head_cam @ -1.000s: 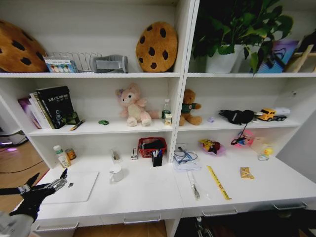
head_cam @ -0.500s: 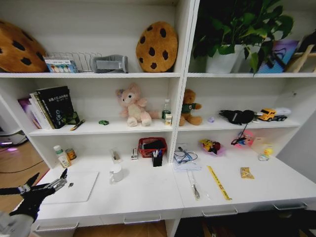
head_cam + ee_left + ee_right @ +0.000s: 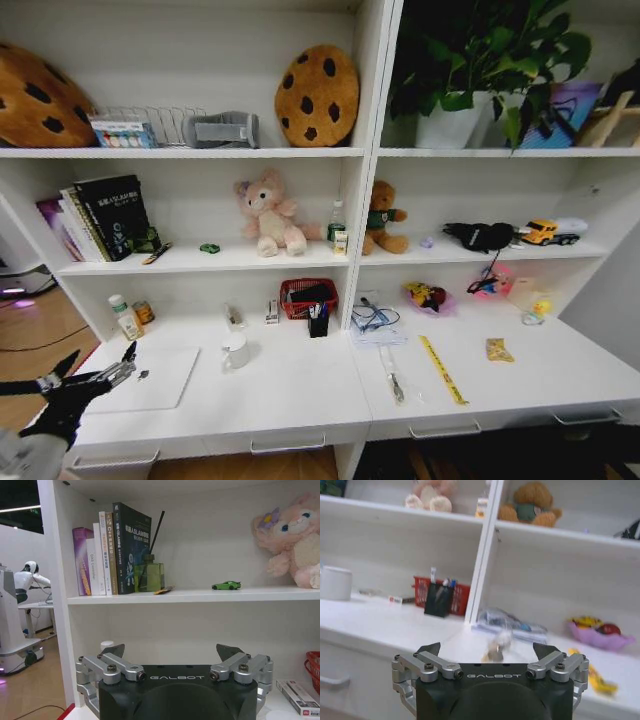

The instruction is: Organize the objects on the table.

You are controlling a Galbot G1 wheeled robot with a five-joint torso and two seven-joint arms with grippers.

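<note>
The table (image 3: 300, 390) carries a thin silver laptop (image 3: 155, 378) at its left end. My left gripper (image 3: 122, 364) hovers open and empty over the laptop's left edge. In the left wrist view its fingers (image 3: 116, 651) stand spread below the shelf that holds the tiny green toy car (image 3: 226, 585) (image 3: 209, 248). A black pen cup (image 3: 318, 322) (image 3: 438, 600) stands near the middle post. A loose pen (image 3: 392, 376) and a yellow ruler (image 3: 442, 369) lie right of it. My right gripper (image 3: 486, 649) is open and empty, low in front of the desk's edge.
A white mug (image 3: 235, 350) and a red basket (image 3: 308, 297) sit to the right of the laptop. Small bottles (image 3: 126, 317) stand at the back left. Books (image 3: 107, 552), plush toys (image 3: 268, 213) and cookie cushions (image 3: 318, 95) fill the shelves. Papers and cables (image 3: 375, 322) lie beside the post.
</note>
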